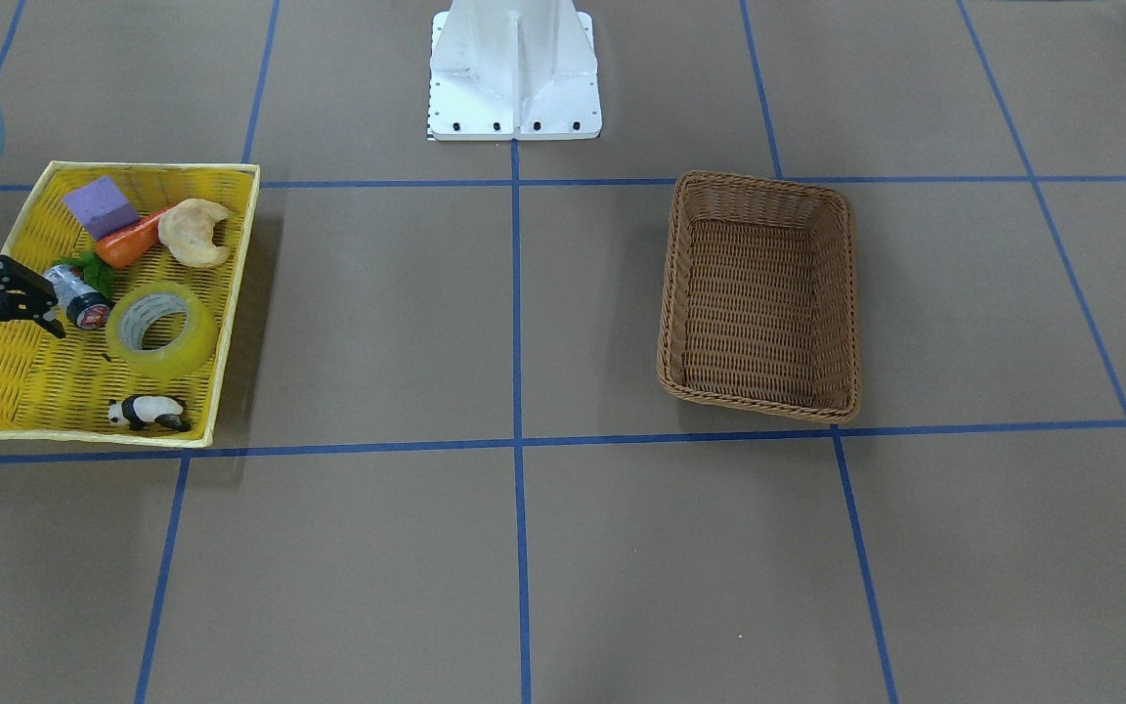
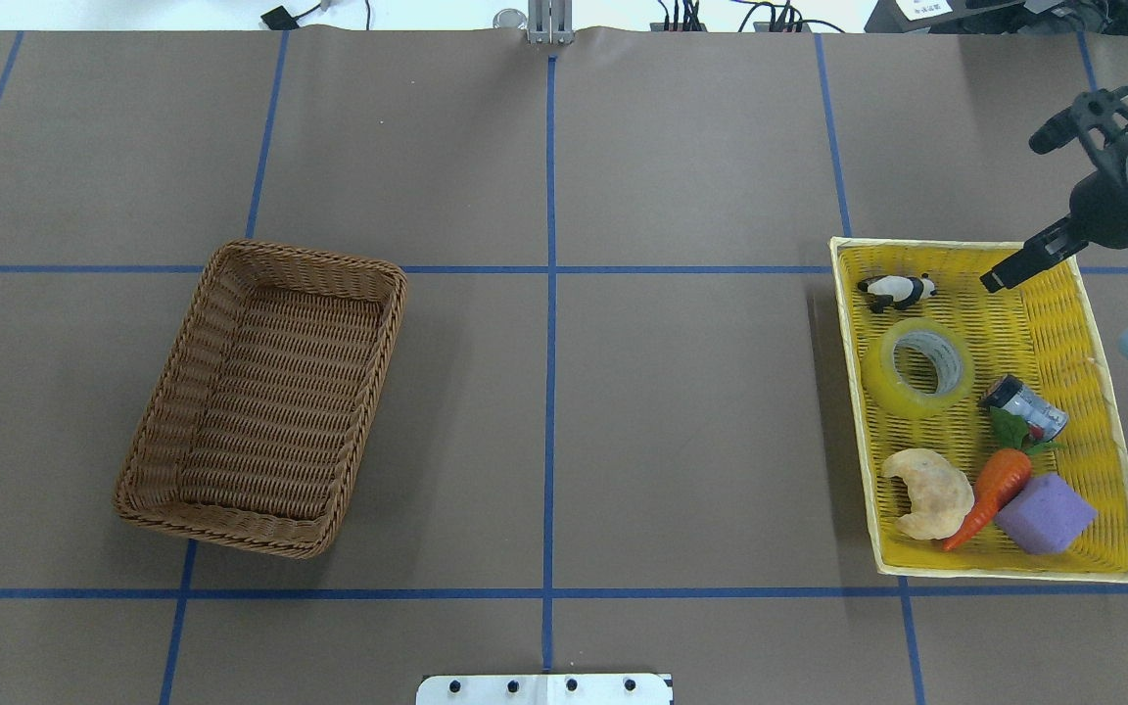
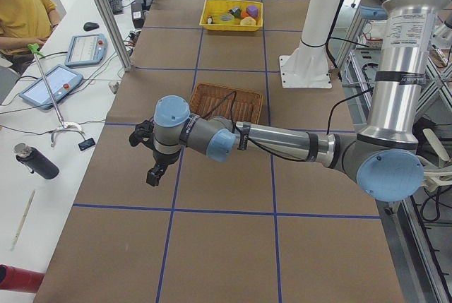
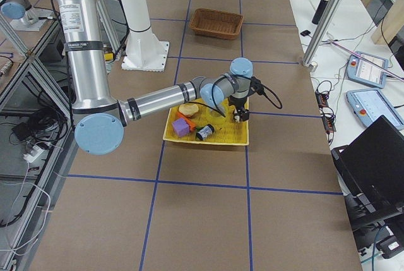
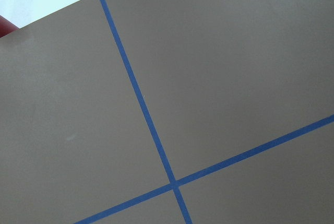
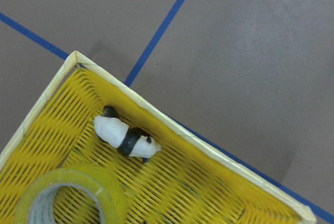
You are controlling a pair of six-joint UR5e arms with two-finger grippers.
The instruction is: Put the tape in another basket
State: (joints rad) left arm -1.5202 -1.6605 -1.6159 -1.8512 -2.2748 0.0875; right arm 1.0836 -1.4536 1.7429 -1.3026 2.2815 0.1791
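Observation:
The yellow tape roll (image 1: 187,342) lies flat in the shallow yellow tray (image 1: 25,381), on the robot's right. It also shows in the overhead view (image 2: 892,367) and the right wrist view (image 6: 104,195). My right gripper (image 1: 13,354) hangs open and empty over the tray's outer side, beside the tape and apart from it. The brown wicker basket (image 2: 373,392) stands empty on the robot's left, and in the front view (image 1: 680,284). My left gripper (image 3: 154,174) hovers over bare table past the basket; I cannot tell whether it is open or shut.
The tray also holds a toy panda (image 2: 897,289), a small silver can (image 2: 1024,406), a carrot (image 2: 995,490), a bread piece (image 2: 928,494) and a purple block (image 2: 1046,514). The white robot base (image 1: 514,78) stands at mid-table. A person (image 3: 25,10) sits beside the table.

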